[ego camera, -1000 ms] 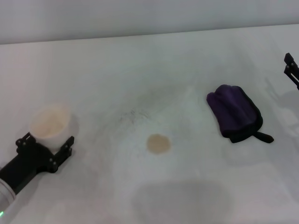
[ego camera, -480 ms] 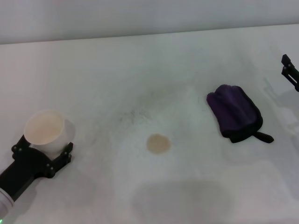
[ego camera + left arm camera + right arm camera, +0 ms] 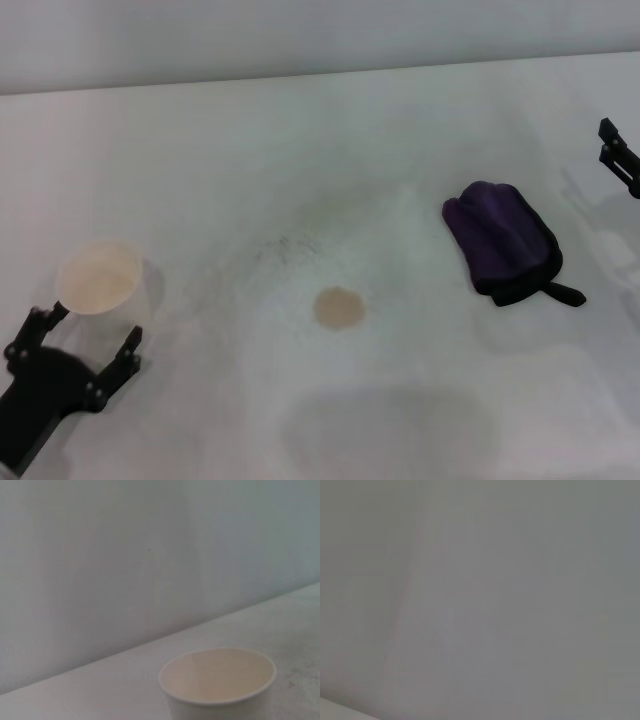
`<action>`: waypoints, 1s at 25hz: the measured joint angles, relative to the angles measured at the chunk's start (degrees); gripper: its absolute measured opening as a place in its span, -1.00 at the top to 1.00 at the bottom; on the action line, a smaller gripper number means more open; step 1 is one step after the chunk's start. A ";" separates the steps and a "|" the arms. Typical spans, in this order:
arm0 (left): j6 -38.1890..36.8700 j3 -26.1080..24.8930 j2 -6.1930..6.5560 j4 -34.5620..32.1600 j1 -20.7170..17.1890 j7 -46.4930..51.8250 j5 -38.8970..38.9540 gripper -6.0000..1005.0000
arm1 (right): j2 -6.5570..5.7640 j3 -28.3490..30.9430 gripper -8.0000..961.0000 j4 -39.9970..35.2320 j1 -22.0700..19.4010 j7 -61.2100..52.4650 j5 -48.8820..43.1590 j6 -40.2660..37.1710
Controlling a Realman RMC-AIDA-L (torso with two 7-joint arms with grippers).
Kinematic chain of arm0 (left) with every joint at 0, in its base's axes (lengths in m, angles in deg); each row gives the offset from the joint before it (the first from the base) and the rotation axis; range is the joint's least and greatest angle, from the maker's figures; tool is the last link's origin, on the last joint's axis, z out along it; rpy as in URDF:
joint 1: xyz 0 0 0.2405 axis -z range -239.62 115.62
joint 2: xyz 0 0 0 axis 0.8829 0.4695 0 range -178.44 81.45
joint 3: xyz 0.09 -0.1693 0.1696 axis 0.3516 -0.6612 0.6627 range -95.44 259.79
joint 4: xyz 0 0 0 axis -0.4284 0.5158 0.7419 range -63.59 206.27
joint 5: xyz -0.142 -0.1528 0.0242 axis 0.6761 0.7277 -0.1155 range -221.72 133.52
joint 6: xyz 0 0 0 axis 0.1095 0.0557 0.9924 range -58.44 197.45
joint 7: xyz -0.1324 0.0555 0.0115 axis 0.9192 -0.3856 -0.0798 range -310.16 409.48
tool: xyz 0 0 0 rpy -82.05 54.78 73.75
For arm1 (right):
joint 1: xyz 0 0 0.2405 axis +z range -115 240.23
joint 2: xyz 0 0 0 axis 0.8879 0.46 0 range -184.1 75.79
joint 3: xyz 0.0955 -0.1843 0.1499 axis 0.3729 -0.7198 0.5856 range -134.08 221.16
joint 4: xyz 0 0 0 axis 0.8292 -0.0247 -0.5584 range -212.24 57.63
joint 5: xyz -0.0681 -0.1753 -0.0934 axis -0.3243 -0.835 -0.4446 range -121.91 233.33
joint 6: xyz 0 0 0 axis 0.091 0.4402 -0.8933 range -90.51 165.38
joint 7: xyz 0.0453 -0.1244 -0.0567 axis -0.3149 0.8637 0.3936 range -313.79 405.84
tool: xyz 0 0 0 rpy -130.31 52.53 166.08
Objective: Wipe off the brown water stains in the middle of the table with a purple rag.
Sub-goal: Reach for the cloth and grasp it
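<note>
The brown water stain is a small round tan blot in the middle of the white table. The purple rag lies bunched to the stain's right, its black loop tail pointing right. My left gripper is open at the near left, just in front of a white paper cup and apart from it. My right gripper shows only partly at the far right edge, beyond the rag and not touching it. The right wrist view shows only a grey wall.
The white paper cup stands upright on the table at the left, and also shows in the left wrist view. Faint grey speckled smudges lie just behind the stain. A grey wall runs behind the table.
My left gripper has let go of the paper cup and drawn back toward the near-left corner. The cup stays standing on the table. The right gripper has barely shifted.
</note>
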 joint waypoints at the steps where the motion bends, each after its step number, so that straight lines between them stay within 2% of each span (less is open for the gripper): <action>1: -0.60 0.01 0.00 -0.07 -0.71 -0.06 0.05 -0.76 | 0.00 -0.26 -0.81 -0.16 -0.04 0.00 0.00 -0.02; 9: -5.40 0.01 -0.08 -0.13 -6.37 -1.59 2.60 -0.76 | 0.00 -1.35 -0.81 -0.27 -0.15 -1.07 0.00 -0.04; 15: -7.46 0.01 0.14 0.27 -7.09 -1.32 9.28 -0.76 | 0.00 -1.50 -0.81 0.19 0.06 -8.30 -0.03 0.12; 18: -7.90 0.00 0.26 0.41 -6.83 -1.14 12.06 -0.76 | 0.00 -1.77 -0.81 -0.18 0.31 -16.58 -0.14 -0.03; 20: -8.75 -0.02 0.38 0.58 -5.77 -0.44 18.67 -0.76 | -0.04 -3.29 -0.81 -1.84 0.58 -25.37 -0.61 -1.35; 25: -10.19 -0.10 0.47 3.91 -3.98 2.92 24.57 -0.76 | -0.18 -13.26 -0.81 -13.87 1.31 -52.79 -4.86 -10.71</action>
